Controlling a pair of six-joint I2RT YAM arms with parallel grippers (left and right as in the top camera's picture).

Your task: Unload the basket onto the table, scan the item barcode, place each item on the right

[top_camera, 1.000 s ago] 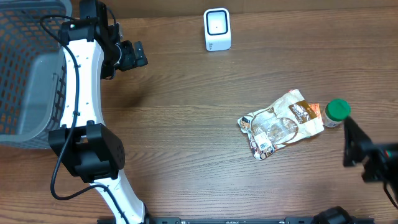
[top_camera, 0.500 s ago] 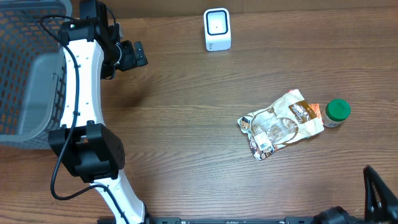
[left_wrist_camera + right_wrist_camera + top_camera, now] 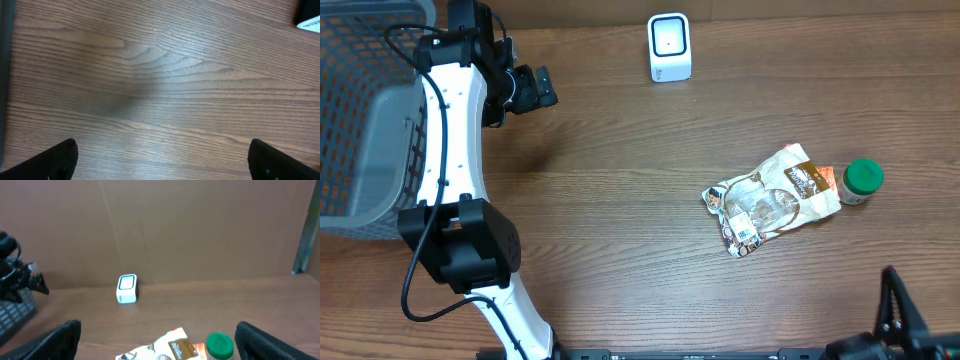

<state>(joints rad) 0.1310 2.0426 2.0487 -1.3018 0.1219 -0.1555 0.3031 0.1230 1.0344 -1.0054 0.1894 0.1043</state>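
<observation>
A crumpled white and brown snack pouch [image 3: 772,198] lies flat on the table at the right, with a green-capped bottle [image 3: 861,180] against its right end. The white scanner [image 3: 669,47] stands at the back middle. The barcode is too small to make out. My left gripper [image 3: 535,88] hovers open at the back left, with only bare wood between its fingertips [image 3: 162,155]. My right gripper [image 3: 157,335] is open and empty at the front right, looking over the pouch [image 3: 170,347] and green cap [image 3: 220,345] toward the scanner [image 3: 126,288]. One of its fingers [image 3: 897,305] shows in the overhead view.
A grey mesh basket [image 3: 360,110] fills the far left edge beside the left arm. A brown wall closes off the back of the table. A corner of the scanner [image 3: 310,20] shows at the top right of the left wrist view.
The right gripper has pulled back from beside the bottle to the front right corner of the table. The left arm, pouch and bottle have not moved.
</observation>
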